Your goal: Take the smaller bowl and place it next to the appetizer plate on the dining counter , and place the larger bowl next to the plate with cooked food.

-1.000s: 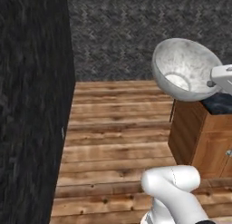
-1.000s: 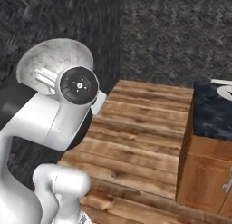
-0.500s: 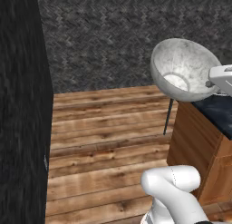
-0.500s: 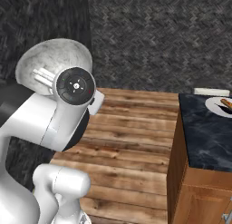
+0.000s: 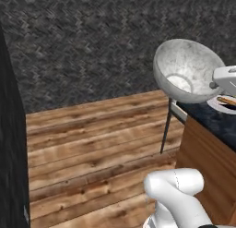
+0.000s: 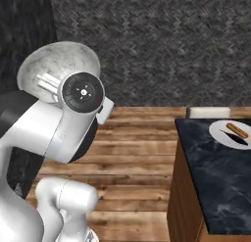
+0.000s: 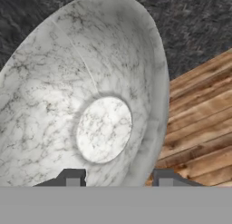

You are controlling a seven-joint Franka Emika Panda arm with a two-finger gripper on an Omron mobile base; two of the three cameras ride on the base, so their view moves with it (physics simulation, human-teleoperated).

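A: Fingers (image 7: 72, 178): two dark tips, part open, set either side of the big bowl's (image 7: 90, 96) rim, one inside, one outside. Gripper (image 7: 118, 180) has hold of it.

B: Bowl attitude?

A: Tipped on edge, carried in the air, well above the wood floor (image 5: 92, 144). Grey-white marbled, flat pale disc at its bottom. In the left base view the bowl (image 5: 189, 70) hangs at the counter's (image 5: 216, 123) left end, mouth turned to the camera.

B: Counter?

A: Dark marbled top (image 6: 220, 172), brown base, on the right. The plate (image 6: 230, 133) sits on its far end, one long orange-brown piece on it.

B: Bowl to plate?

A: Apart; bowl (image 6: 59, 69) far left in the right base view, behind the arm.
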